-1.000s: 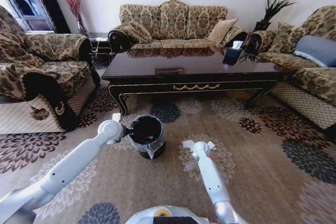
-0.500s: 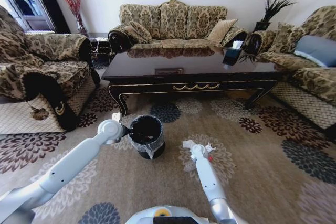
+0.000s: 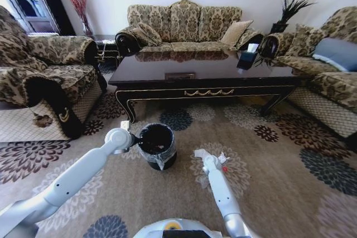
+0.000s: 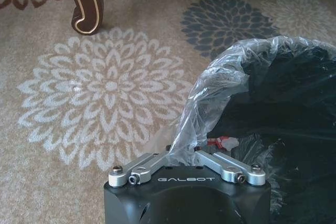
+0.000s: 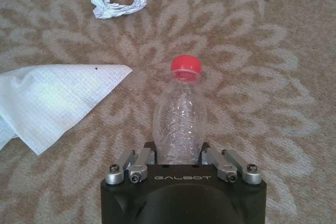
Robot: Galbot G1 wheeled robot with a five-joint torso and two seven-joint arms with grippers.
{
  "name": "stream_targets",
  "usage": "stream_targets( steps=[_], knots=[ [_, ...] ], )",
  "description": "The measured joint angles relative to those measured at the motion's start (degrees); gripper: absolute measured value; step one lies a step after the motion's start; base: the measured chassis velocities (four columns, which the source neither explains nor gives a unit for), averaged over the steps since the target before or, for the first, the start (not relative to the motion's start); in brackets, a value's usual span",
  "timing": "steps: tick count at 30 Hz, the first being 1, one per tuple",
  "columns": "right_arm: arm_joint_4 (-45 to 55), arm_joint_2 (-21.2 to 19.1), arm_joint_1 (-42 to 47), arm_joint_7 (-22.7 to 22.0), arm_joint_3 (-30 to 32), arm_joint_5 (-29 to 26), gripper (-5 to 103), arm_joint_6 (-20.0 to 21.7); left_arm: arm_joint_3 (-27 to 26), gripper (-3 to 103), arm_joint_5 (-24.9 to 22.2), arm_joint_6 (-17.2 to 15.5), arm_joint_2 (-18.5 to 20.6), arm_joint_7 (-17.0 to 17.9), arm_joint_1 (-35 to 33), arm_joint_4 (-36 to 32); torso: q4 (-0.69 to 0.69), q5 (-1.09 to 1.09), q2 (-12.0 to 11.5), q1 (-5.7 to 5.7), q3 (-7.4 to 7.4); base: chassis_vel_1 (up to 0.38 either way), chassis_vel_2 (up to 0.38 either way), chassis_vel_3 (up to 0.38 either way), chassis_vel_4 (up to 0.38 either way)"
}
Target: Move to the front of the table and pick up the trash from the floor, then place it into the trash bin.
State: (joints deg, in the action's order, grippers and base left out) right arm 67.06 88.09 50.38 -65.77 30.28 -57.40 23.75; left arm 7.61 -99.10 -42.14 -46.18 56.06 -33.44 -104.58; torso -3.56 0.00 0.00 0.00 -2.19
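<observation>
Dark glossy worktop ahead of me, flowered carpet floor below. The black trash bin stands near its front leg; my left claw is pinched on the clear bag liner at the rim, bin interior dark. My right claw is down on the floor, clamped around a clear, red-capped bottle. That wrist view also shows a flat white tissue beside it and a crumpled paper scrap farther off.
</observation>
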Motion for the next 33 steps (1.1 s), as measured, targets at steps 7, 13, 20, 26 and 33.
stream_targets(
  steps=[7,13,20,26,33],
  knots=[
    [1.23,-0.7,0.78,-0.35,-0.12,-0.47,27,0.05,-0.53,0,0.13,0.0,0.32,0.03,-0.87,-0.87,0.0,0.01,0.0,0.0,0.0,0.0,0.0,0.0,0.0],
    [5.94,-2.56,2.57,-1.49,-1.01,-1.47,27,0.06,-0.82,0,0.38,0.0,0.76,0.05,-1.59,-1.47,0.02,0.01,0.0,0.0,-0.01,0.0,0.0,0.0,0.0],
    [16.73,-6.34,6.89,-1.05,-2.0,-2.53,27,0.19,-0.08,0,0.87,0.0,0.48,0.05,-1.79,-2.24,0.0,0.01,0.0,0.0,-0.01,0.0,0.0,0.0,0.0],
    [28.26,-9.63,12.19,1.01,-2.94,-3.67,27,0.56,2.22,0,1.06,0.0,0.21,0.27,-0.75,-2.67,0.02,0.01,0.0,0.0,0.0,0.0,0.0,0.0,0.0],
    [40.48,-13.49,21.05,6.42,-2.58,-2.92,27,0.05,7.77,0,0.39,0.0,-1.85,0.21,3.39,-2.47,0.0,0.02,0.0,0.0,0.0,0.0,0.0,0.0,0.0]
  ],
)
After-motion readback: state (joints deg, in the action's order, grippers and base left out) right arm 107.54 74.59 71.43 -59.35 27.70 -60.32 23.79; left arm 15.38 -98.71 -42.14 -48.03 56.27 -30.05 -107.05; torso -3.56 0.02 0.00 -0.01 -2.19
